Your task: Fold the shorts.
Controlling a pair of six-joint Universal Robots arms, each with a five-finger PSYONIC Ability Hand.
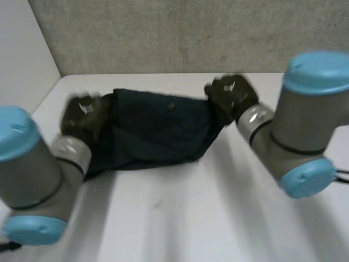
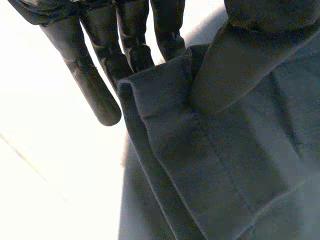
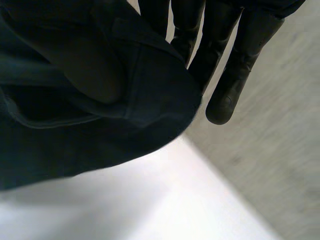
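Shorts [image 1: 155, 128] of dark navy cloth are held up over the far part of the white table [image 1: 218, 218], near the grey wall [image 1: 191, 33], and they are spread sideways between the two hands. The left end of the cloth is taken by the left hand [image 1: 84, 117] – in the left wrist view a hemmed edge with its seam is pinched there, the thumb [image 2: 235, 60] being pressed on top of the cloth and the fingers [image 2: 95, 85] reaching out under it and past the hem. The far right corner is taken by the right hand [image 1: 232, 95]. In the right wrist view a rounded fold of the cloth is clamped between the thumb on one side and the straight fingers [image 3: 230, 85] behind it, whose tips stand out beyond the cloth. A small round spot [image 1: 172, 105] is seen on the upper side of the shorts, near the far edge. The held ends are raised off the table. The left arm [image 1: 32, 174] and the right arm [image 1: 305, 125] are seen in the front, at either side.
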